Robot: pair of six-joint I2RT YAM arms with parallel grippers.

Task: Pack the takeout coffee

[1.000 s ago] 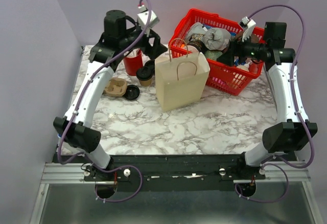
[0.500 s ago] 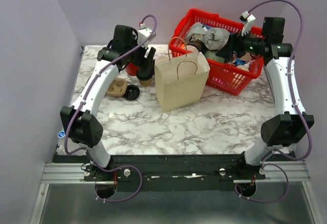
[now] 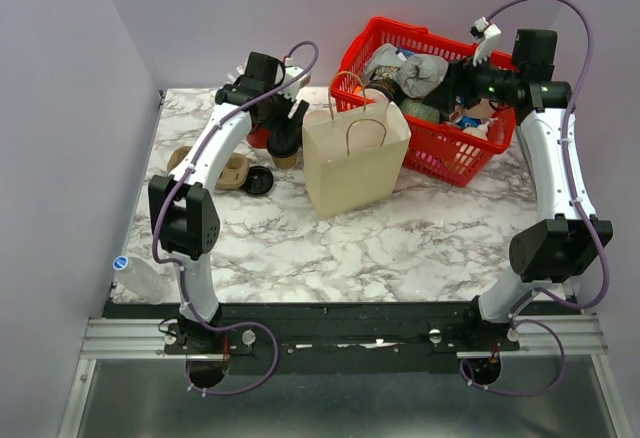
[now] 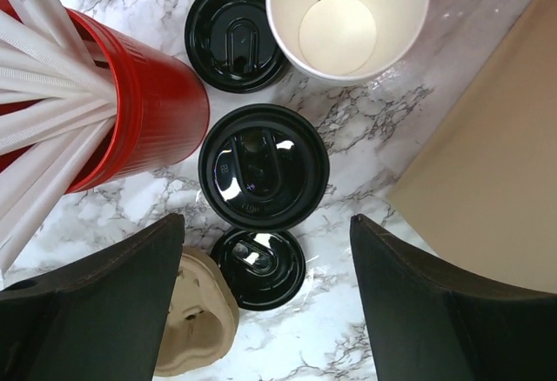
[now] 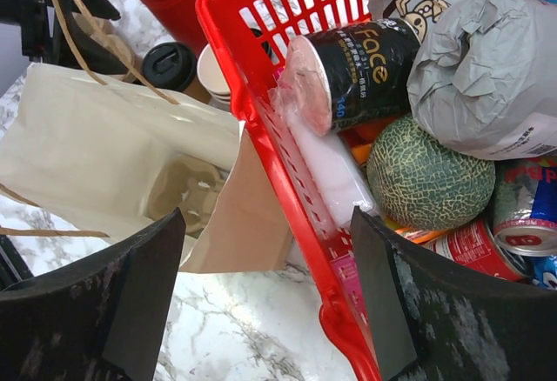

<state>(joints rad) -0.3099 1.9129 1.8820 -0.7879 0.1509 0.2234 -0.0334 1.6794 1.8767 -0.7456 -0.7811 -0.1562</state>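
The takeout coffee (image 4: 264, 166) is a brown paper cup under a black lid. It stands upright between the red cup of straws (image 4: 130, 111) and the paper bag (image 4: 487, 181). In the top view the coffee (image 3: 285, 154) shows just left of the bag (image 3: 355, 163). My left gripper (image 4: 266, 233) hangs open right above it, one finger on each side, touching nothing. My right gripper (image 5: 266, 216) is open too, empty, over the red basket.
Two loose black lids (image 4: 237, 35) (image 4: 258, 268) lie on the marble beside a cream cup stack (image 4: 348, 16) and a pulp carrier (image 4: 196, 311). Another carrier (image 5: 183, 194) lies inside the bag. Groceries fill the basket (image 3: 450, 163). A bottle (image 3: 140, 276) stands at the table's left front.
My left arm has swung in and lowered its gripper over the lidded cup. My right gripper has shifted slightly back over the basket's edge. Both stay open.
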